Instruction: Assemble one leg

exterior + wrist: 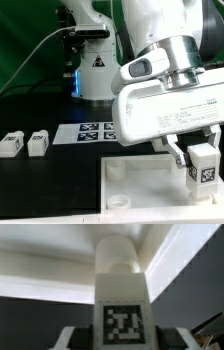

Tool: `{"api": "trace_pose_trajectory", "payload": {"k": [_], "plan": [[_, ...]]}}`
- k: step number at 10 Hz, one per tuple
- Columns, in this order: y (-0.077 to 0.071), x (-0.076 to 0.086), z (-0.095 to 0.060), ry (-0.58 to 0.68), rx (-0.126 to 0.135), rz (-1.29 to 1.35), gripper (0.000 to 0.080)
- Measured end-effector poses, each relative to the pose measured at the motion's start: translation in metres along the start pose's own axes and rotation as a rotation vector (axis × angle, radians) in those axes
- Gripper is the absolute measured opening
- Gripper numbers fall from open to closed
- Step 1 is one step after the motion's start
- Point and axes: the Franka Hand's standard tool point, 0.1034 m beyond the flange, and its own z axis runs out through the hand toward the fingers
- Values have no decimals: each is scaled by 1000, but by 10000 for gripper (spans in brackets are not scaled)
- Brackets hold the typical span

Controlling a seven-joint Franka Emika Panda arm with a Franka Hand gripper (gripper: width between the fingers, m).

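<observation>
**Gripper (pixel 199 158) clamped on one leg (pixel 203 171) over the white square tabletop (pixel 130 186)**

In the exterior view, the arm fills that view's right side. Its jaws are drawn in on the leg's sides, and the leg's tagged face looks out toward the camera. The block hangs low over the tabletop, but I cannot tell whether they touch. Well apart, at the exterior view's left, a loose leg (pixel 12 144) and a second loose leg (pixel 38 143) sit side by side on the dark table (pixel 40 185), with the marker board (pixel 95 131) near them toward the arm. Only the wrist view shows the grip up close. Its fingers (pixel 75 338) press both flanks of the leg (pixel 122 291) at the tagged end. The leg's rounded far end points away from the gripper (pixel 122 340), toward the tabletop (pixel 40 266).
</observation>
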Motion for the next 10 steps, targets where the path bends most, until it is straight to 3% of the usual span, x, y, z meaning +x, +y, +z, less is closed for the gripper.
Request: {"api": "trace_pose_trajectory", "payload": {"k": [1, 2, 3, 4, 10], "plan": [[0, 0, 0, 0, 0, 0, 377], [0, 0, 0, -1, 0, 0, 377], [0, 0, 0, -1, 0, 0, 558], [0, 0, 0, -1, 0, 0, 621], [0, 0, 0, -1, 0, 0, 649]]}}
